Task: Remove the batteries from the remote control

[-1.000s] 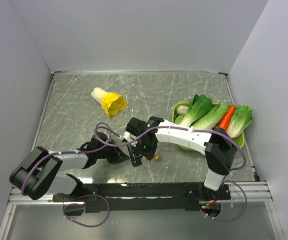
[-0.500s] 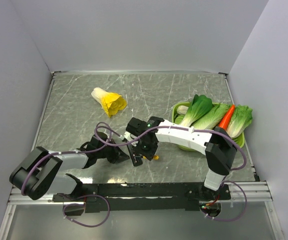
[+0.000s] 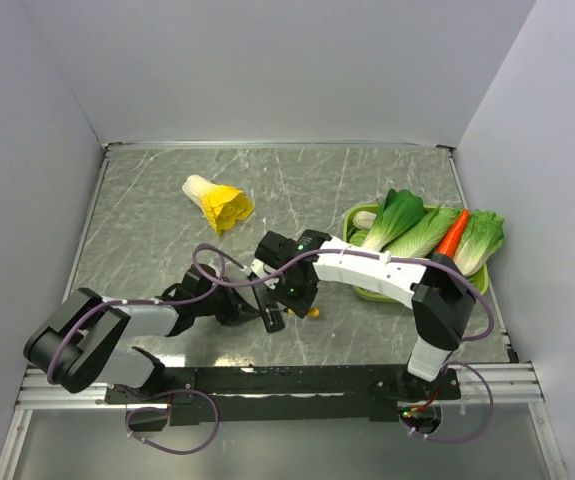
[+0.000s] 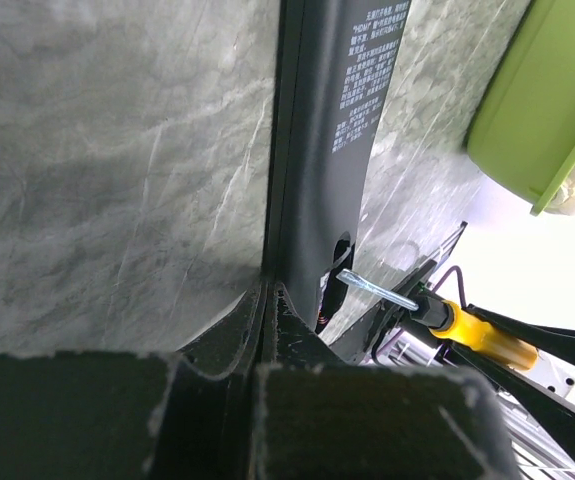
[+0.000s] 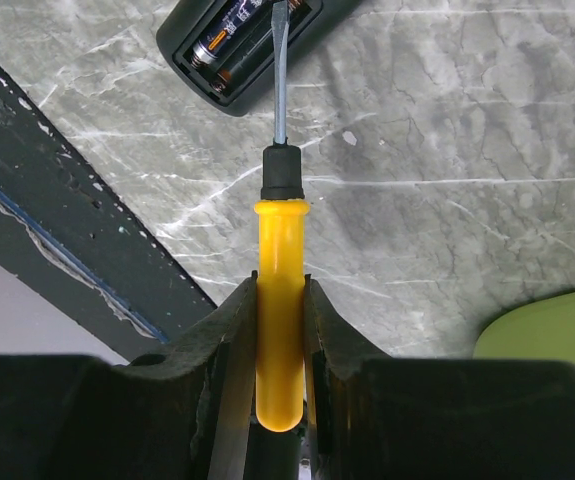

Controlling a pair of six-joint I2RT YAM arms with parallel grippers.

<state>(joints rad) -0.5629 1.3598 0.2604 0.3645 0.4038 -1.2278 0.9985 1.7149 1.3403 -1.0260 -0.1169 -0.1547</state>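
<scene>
While our right end effector point(image 5: 280, 300) pinches the screwdriver point(image 5: 280, 245), tip at the batteries point(image 5: 229, 47) inside the remote control point(image 5: 192, 30) on the bench point(image 5: 447, 150), we reckon the left end effector point(image 4: 267, 295) rests shut against its side.

Grey marbled table point(image 3: 147, 230), yellow-tipped leafy head point(image 3: 217, 203) laid toward the far left corner, lime-green tray point(image 3: 351, 222) set at the right edge, filled with leafy greens point(image 3: 395, 215) and a carrot point(image 3: 453, 232), yellow-handled screwdriver point(image 5: 280, 290) seen toward the middle of the near edge.
</scene>
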